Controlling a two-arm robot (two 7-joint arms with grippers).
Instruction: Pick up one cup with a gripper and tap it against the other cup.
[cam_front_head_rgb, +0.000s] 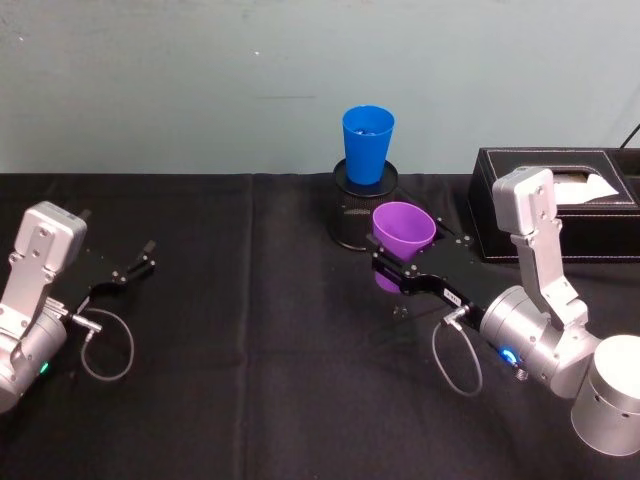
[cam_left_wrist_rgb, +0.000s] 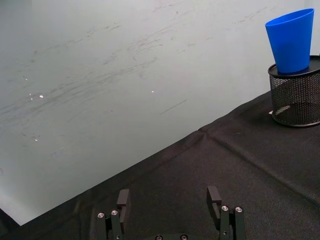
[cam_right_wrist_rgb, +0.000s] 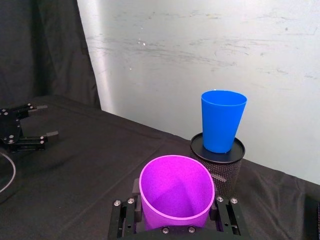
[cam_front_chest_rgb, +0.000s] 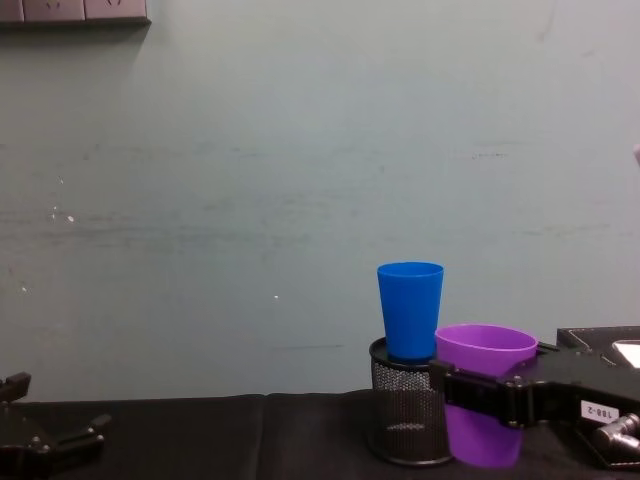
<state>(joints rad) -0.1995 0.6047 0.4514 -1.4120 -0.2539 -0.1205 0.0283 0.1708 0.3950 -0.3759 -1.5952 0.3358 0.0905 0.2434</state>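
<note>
a black mesh pen holder (cam_front_head_rgb: 352, 215) stands toward the back of a table covered in black cloth (cam_front_head_rgb: 250, 340), in front of a pale green wall (cam_front_head_rgb: 180, 80). every place here is given from that holder.

a bright blue cup (cam_front_head_rgb: 367, 143) stands upright on top of the holder, mouth up, its narrow base resting on the holder's dark top.

a purple cup (cam_front_head_rgb: 403, 232) sits just in front of the holder and slightly to its right, close against it. whether the two touch cannot be told. in the chest view the purple cup is upright, its rim about level with the holder's top and below the blue cup's rim. its base is down near the foot of the holder, and it is not clear whether it rests on the cloth or is held just off it.

the right gripper (cam_front_head_rgb: 408, 262) reaches in from the holder's front right, and its two black fingers (cam_right_wrist_rgb: 217, 204) are closed around the purple cup below the rim, one pressing on each side. a white numbered label shows on its body in the chest view.

the left gripper (cam_left_wrist_rgb: 168, 199) lies low over the cloth, well off to the holder's left and nearer the robot. its fingers are spread wide with nothing between them.

a black tissue box (cam_front_head_rgb: 560, 190) sits to the holder's right, near the wall.
</note>
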